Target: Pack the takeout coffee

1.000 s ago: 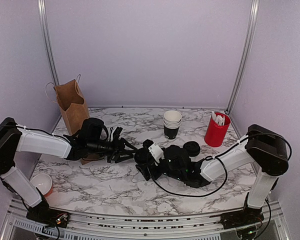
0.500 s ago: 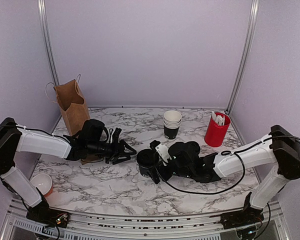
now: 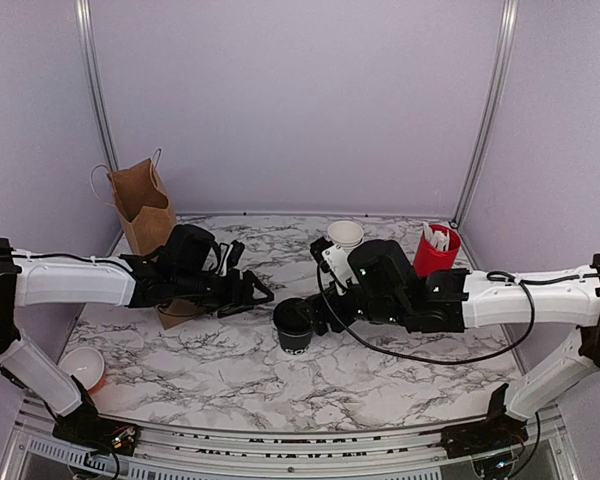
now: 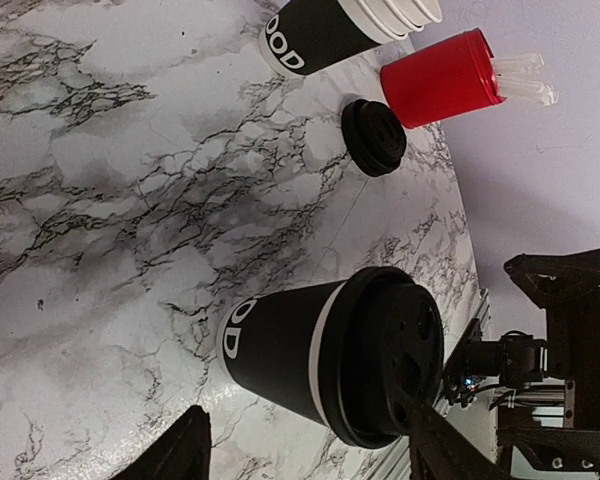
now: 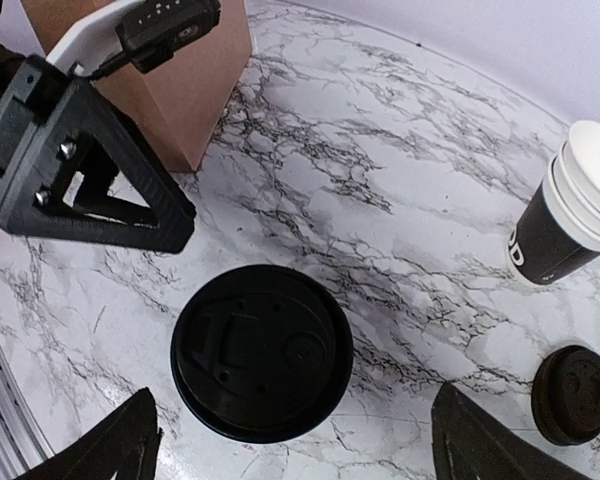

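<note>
Takeout coffee (image 3: 293, 325) upright at mid-table (image 3: 230, 370), lid on, long axis vertical. Just ahead of the left fingers (image 4: 180, 450); below and between the right fingers (image 5: 115, 448). Left pair well apart, right pair spread wide, neither gripping anything. Likely better taken from the left, nearer the brown bag (image 3: 145, 215). Open marble all round; spare lid (image 5: 573, 394) and cup stack (image 5: 570, 215) well apart.

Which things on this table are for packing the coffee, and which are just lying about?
For the job: lidded black cup, brown paper bag.
Lying about: stack of nested cups, red cup of white sticks, loose black lid, small cup at the near left edge.
</note>
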You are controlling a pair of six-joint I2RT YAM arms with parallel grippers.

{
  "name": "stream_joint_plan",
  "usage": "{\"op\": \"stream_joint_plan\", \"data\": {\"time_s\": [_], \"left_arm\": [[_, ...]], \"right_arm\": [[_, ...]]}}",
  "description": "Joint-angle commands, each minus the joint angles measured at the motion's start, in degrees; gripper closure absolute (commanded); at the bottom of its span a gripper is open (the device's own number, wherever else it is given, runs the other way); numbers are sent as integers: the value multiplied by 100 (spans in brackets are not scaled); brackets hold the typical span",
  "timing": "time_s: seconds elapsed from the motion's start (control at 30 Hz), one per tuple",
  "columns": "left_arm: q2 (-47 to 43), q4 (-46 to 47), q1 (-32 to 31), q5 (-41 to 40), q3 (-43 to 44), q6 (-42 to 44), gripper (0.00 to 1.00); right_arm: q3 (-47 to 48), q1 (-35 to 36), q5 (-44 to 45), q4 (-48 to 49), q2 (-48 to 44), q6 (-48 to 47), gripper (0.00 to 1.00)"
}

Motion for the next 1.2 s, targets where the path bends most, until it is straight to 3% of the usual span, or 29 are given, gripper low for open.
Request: {"op": "stream_joint_plan", "data": {"time_s": [0.0, 0.17, 0.4, 0.67, 0.87, 1.17], "left_arm": [[-99, -952, -337, -757, 627, 653, 29], [44, -1779, -779, -1904, 1333, 1155, 25], [328, -2150, -974, -2094, 1666, 1406, 25], [704, -2206, -1182, -2130, 1823, 1501, 22], [764, -2705, -1443, -2789, 2383, 1946, 10], [1154, -3206, -2020, -3443, 2948, 2298, 7]], "right_arm": [[779, -69, 238, -825, 21, 370, 15], [1179, -219, 346, -1375, 145, 712, 31], [1122, -504, -393, -1498, 272, 1026, 48], [1022, -664, -571, -1535, 435, 1146, 57], [866, -792, -569, -1534, 424, 1352, 58], [622, -1211, -783, -1412, 39, 1484, 58]]}}
